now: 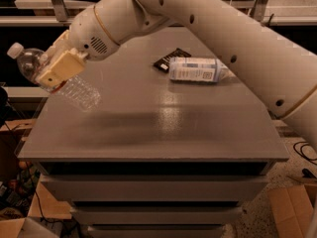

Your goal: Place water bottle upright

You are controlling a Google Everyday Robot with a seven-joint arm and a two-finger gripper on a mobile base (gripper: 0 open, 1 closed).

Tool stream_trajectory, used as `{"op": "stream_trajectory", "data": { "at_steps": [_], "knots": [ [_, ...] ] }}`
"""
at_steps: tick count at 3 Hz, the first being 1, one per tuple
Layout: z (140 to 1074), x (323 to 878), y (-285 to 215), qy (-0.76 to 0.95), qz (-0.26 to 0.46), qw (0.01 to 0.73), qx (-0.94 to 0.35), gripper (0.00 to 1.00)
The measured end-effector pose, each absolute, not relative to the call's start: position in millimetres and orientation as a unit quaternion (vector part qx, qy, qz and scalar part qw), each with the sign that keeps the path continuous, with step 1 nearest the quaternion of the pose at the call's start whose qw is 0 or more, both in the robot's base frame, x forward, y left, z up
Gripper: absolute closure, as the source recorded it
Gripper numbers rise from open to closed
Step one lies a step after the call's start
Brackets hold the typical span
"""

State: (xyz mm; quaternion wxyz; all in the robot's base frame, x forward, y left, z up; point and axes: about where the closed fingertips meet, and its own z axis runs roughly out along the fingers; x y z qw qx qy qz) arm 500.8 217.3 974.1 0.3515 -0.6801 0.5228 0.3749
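Note:
The clear ribbed water bottle (pixel 74 89) with a white cap hangs tilted in the air over the left edge of the grey table (pixel 163 128), cap end up and to the left, base down and to the right. My gripper (pixel 55 71) is shut on the bottle around its middle, and its cream-coloured fingers (pixel 62 66) cover the label band. The bottle's base sits above the tabletop, not touching it.
A clear bottle with a pale blue-and-white label lies on its side at the back of the table, next to a dark flat packet (pixel 166 59). My arm spans from the upper right across the table. Cardboard boxes (pixel 292 209) sit on the floor at right.

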Motion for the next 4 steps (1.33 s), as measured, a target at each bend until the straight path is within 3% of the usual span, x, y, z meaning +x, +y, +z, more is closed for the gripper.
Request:
{"op": "stream_trajectory", "data": {
  "at_steps": [2,4],
  "knots": [
    [971.7,503.3,207.2,0.476,0.451,0.434,-0.618,1.00],
    [973.2,507.3,204.1,0.460,0.488,0.468,-0.576,1.00]
  ]
}}
